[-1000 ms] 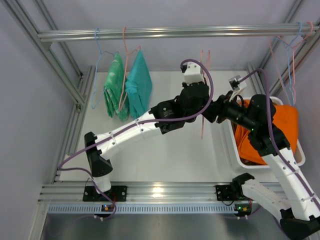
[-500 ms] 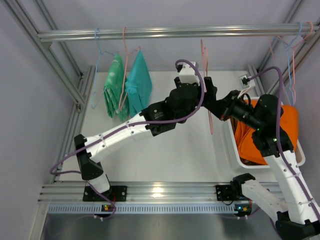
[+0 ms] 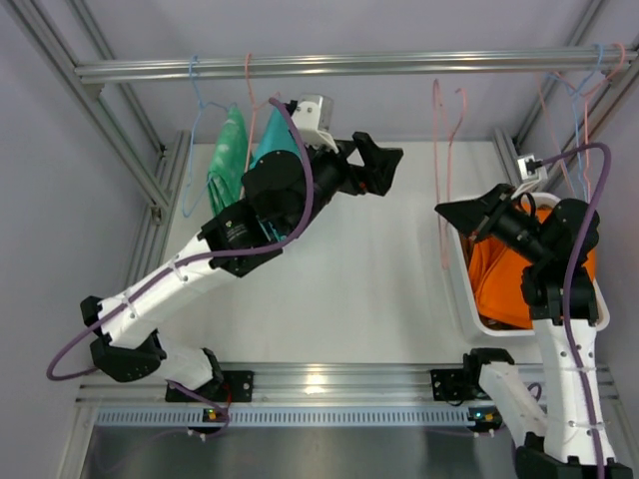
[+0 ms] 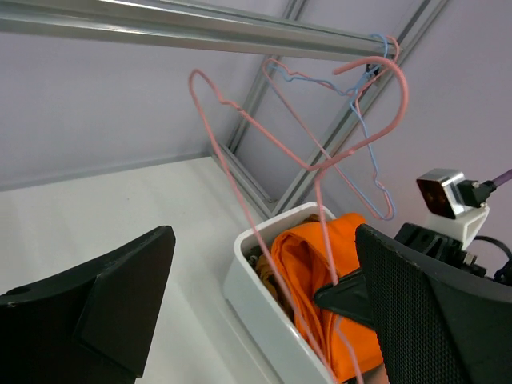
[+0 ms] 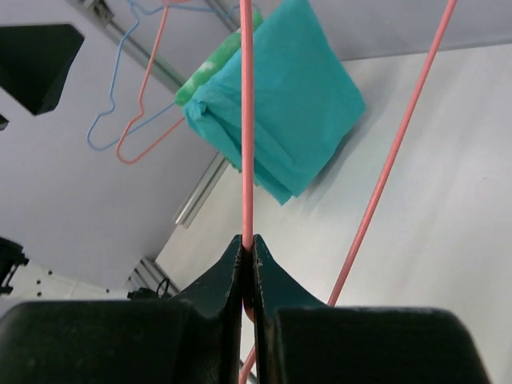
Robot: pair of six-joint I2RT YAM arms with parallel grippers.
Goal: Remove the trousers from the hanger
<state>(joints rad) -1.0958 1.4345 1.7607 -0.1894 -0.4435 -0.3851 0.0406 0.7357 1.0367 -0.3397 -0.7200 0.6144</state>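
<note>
Counter point(image 3: 349, 289), white, spread beneath an aluminium rail point(image 3: 349, 66) running across the top. Along the right side, white bin point(image 3: 452, 289) standing on the counter, filled with orange trousers point(image 3: 504, 274), off any hanger. At the left end of the rail, 2 pairs hung folded on hangers: teal trousers point(image 3: 265, 140) and green trousers point(image 3: 228, 165), side by side and touching, partly hidden behind the left arm point(image 3: 200, 264) in the top view. At the far right of the rail, bare hangers point(image 3: 584, 110) in a cluster, pink and blue. Between the 2 groups, 1 empty pink hanger point(image 3: 445, 180), upright, just left of the bin. Right gripper point(image 5: 247, 244) pressed together, pinching the thin wire of that pink hanger low on its length. Left gripper point(image 3: 382, 165) spread wide, holding nothing, raised near the teal trousers and well apart from the pink hanger.
</note>
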